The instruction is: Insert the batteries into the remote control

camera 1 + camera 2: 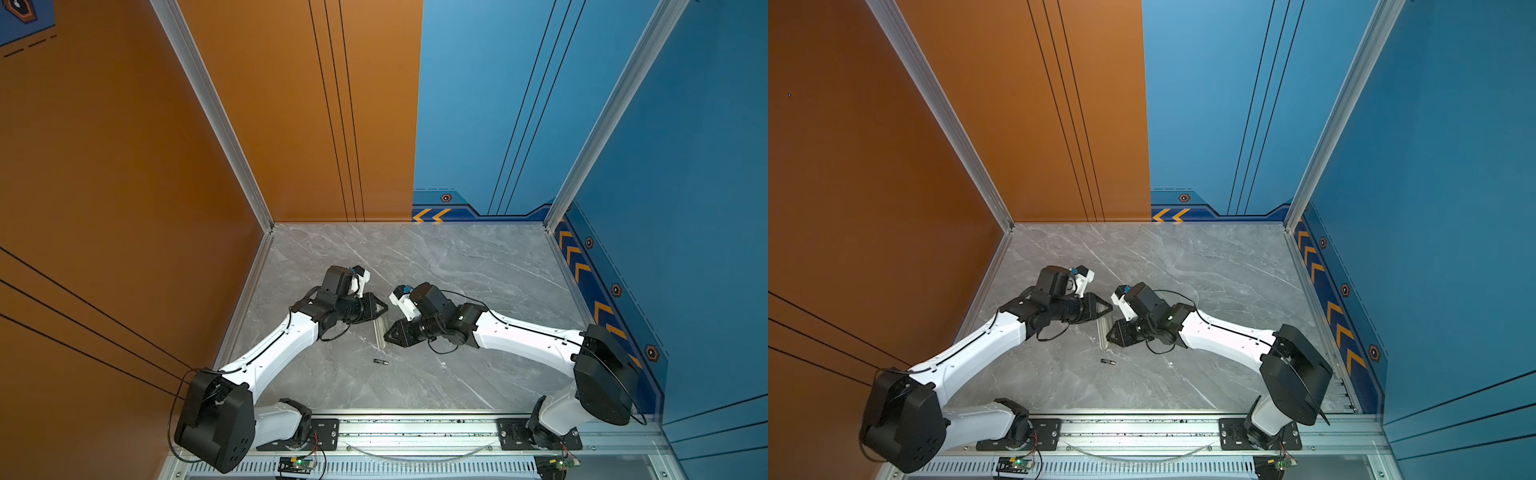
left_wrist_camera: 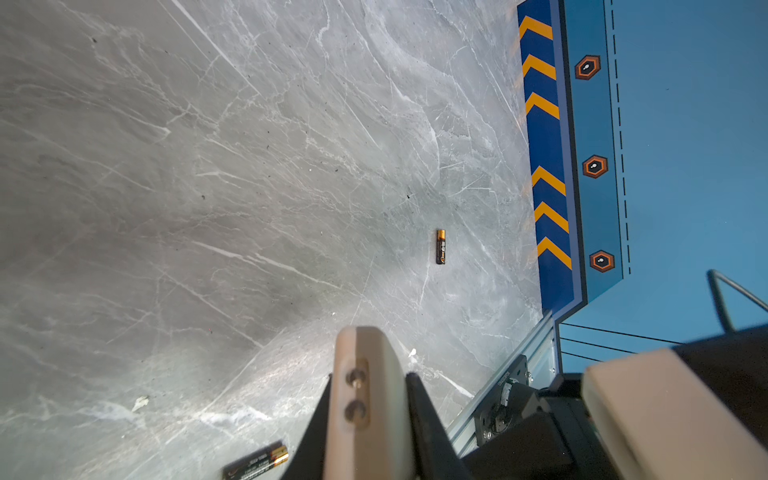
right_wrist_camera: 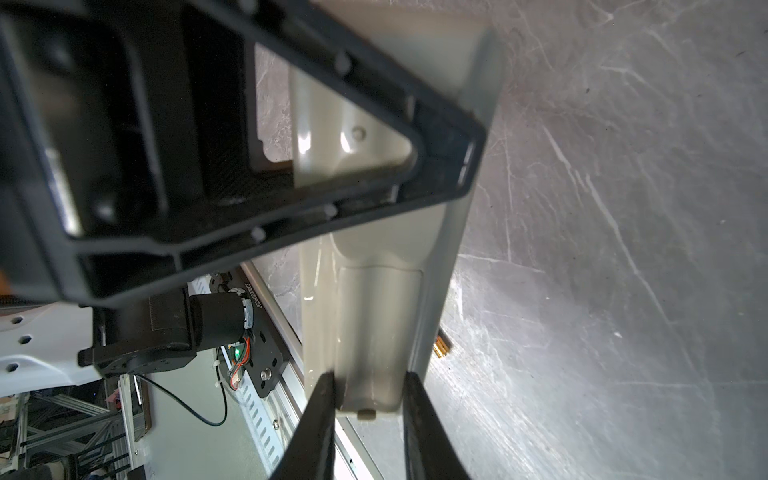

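Note:
The remote control (image 1: 379,331) (image 1: 1102,332) is a slim pale handset held between both grippers above the table's middle. My left gripper (image 1: 384,311) (image 2: 370,376) is shut on one end of the remote (image 2: 365,349), seen edge-on. At the other end, my right gripper (image 1: 387,336) (image 3: 368,376) is shut with a finger pressed on each side of the remote (image 3: 378,299), whose plain back faces the right wrist camera. One battery (image 1: 380,362) (image 1: 1108,362) (image 2: 441,246) lies on the table in front of the grippers. A second battery (image 2: 255,463) lies farther right, under the right arm. A copper battery end (image 3: 440,348) peeks from behind the remote.
The grey marble table (image 1: 457,266) is walled by an orange panel on the left and blue panels at the back and right. A metal rail (image 1: 415,432) with both arm bases runs along the front edge. Small white specks (image 2: 141,402) lie on the table.

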